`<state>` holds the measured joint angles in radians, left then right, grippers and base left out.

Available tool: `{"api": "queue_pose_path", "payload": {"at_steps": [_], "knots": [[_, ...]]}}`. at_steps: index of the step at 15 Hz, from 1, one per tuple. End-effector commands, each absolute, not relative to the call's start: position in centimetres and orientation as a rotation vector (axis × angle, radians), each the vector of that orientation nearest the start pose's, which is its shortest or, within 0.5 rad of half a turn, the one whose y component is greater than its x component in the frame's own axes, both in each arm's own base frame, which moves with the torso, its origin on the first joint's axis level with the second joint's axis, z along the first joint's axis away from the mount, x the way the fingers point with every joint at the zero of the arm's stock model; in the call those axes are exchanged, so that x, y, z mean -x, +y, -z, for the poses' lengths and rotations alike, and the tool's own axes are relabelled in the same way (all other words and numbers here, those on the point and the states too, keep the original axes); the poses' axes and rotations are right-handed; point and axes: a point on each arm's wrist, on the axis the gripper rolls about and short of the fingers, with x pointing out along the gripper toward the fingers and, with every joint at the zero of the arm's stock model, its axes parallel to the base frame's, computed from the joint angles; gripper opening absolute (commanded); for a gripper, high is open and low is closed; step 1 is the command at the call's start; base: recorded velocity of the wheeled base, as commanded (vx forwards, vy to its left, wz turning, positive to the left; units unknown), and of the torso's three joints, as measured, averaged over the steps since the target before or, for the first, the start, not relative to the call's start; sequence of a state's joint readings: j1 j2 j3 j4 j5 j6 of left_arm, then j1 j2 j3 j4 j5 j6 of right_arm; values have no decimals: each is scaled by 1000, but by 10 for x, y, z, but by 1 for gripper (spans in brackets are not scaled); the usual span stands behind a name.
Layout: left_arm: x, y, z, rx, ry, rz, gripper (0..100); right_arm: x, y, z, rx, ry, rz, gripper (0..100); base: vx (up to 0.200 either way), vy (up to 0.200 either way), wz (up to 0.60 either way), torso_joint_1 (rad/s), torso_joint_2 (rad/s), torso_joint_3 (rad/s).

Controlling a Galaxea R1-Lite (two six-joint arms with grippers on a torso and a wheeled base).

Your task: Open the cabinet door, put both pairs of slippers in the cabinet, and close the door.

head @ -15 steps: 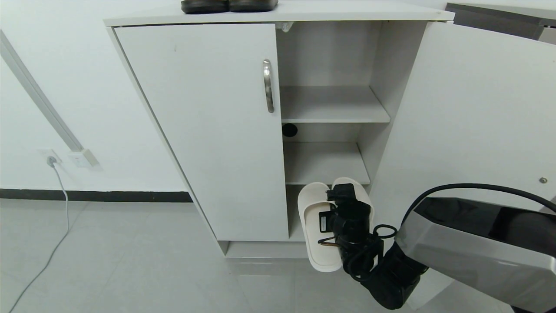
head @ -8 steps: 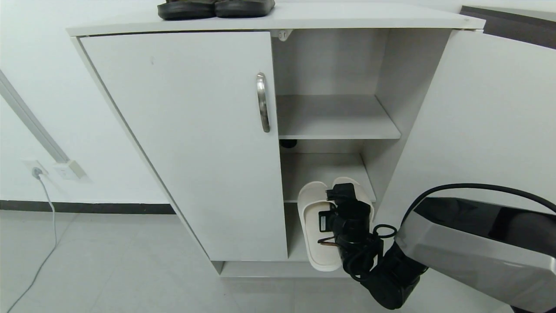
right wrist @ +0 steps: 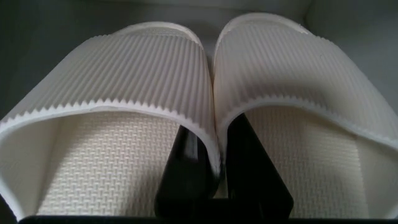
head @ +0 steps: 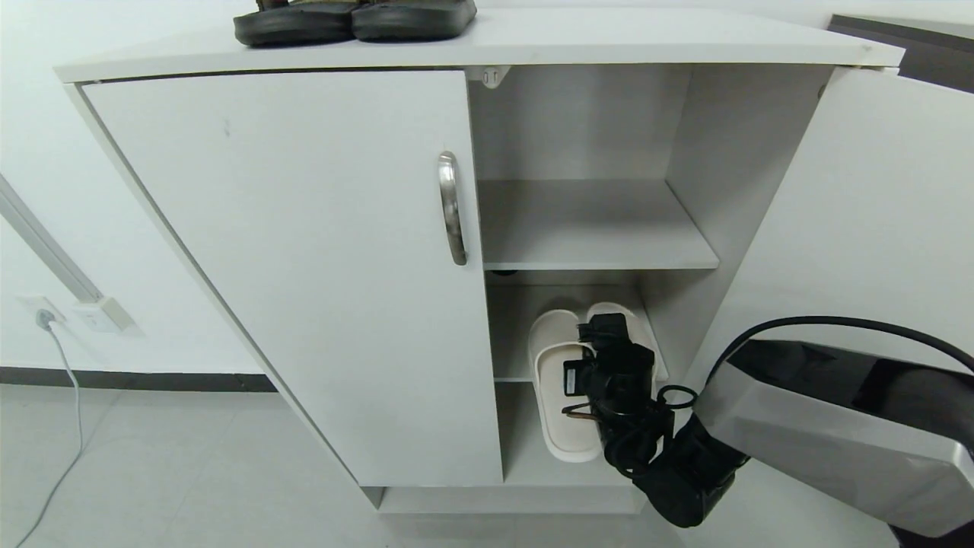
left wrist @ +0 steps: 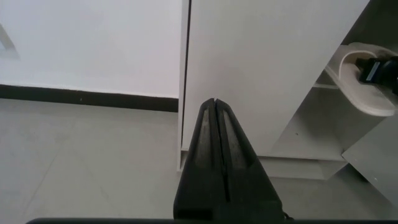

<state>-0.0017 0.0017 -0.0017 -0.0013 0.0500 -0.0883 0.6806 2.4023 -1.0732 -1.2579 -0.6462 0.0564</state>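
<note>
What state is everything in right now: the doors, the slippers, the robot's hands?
left door, shut.
right door, open.
white slippers, pinched together in the right hand at the cabinet opening.
black slippers, lying on top of the cabinet.
right hand, shut on the white slippers.
left hand, shut, holding nothing.

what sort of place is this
Probably an entryway or hallway: a white shoe cabinet stands against a bare wall on a tiled floor, with dark slippers on top and white slippers at its open side.
</note>
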Motion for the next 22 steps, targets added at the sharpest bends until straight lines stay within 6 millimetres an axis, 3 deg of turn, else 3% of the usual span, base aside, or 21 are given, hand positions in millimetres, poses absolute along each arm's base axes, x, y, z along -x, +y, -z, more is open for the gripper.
{"api": "queue_pose_path", "payload": {"at_steps": [1,6,12,17,22], "knots": [[23,1,-76,89,-2,-49,0,-365,260,-33,-12,59,-3,0,0,0,0,0,0,0],[23,1,-76,89,-2,-49,0,-397,266,-30,-16,57,6,0,0,0,0,0,0,0],[23,1,-76,89,-2,-52,0,-429,270,-50,-22,44,18,0,0,0,0,0,0,0],[23,1,-76,89,-2,-55,0,-447,273,-61,-16,26,28,0,0,0,0,0,0,0],[23,1,-76,89,-3,-57,0,-452,275,-52,3,32,20,0,0,0,0,0,0,0]]}}
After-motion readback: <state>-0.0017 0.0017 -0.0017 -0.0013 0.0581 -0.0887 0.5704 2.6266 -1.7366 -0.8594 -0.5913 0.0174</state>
